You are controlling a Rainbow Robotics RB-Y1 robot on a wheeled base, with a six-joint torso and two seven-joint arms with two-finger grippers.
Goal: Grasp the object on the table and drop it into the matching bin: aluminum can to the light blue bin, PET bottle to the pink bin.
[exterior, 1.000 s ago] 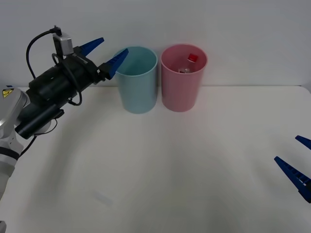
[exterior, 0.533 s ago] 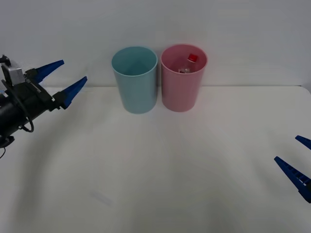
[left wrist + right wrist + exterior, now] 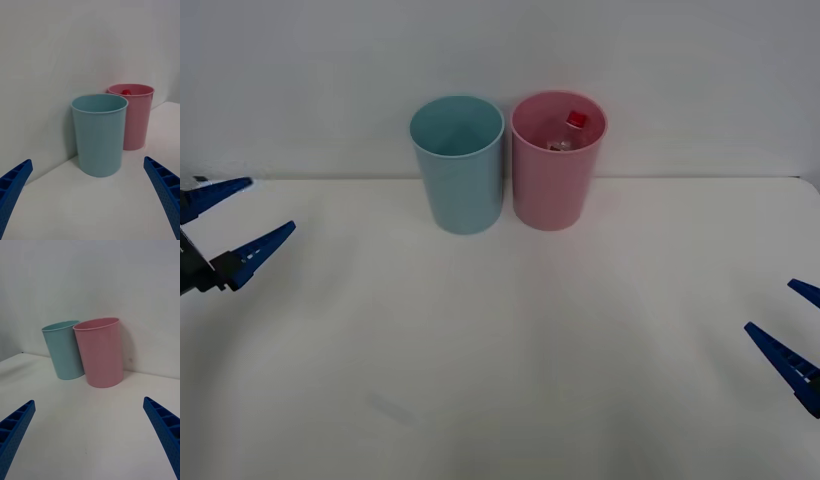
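Task looked essentially done: the PET bottle [image 3: 567, 133] sat inside the pink bin [image 3: 557, 190], red cap [image 3: 577, 119] visible below the rim in the front view and just peeking over the rim in the left wrist view. That's the matching bin, so the sort was correct. The light blue bin [image 3: 461, 185] stood just beside it, on the robot's left, with nothing visible in it from the front. Nothing was lying on the white counter [image 3: 510, 350], so my read is nothing left to grasp; only parking the arms remained. Bottle orientation: long axis roughly upright but leaning, cap end up and toward the far wall of the bin; the lower body was mostly hidden by the bin wall, so the exact tilt couldn't be told. Left tool [image 3: 222, 224] was spread wide and empty, held well above the left edge of the counter, well apart from both bins. Right tool [image 3: 792, 328] was also wide and empty, idle at the right edge of the counter.
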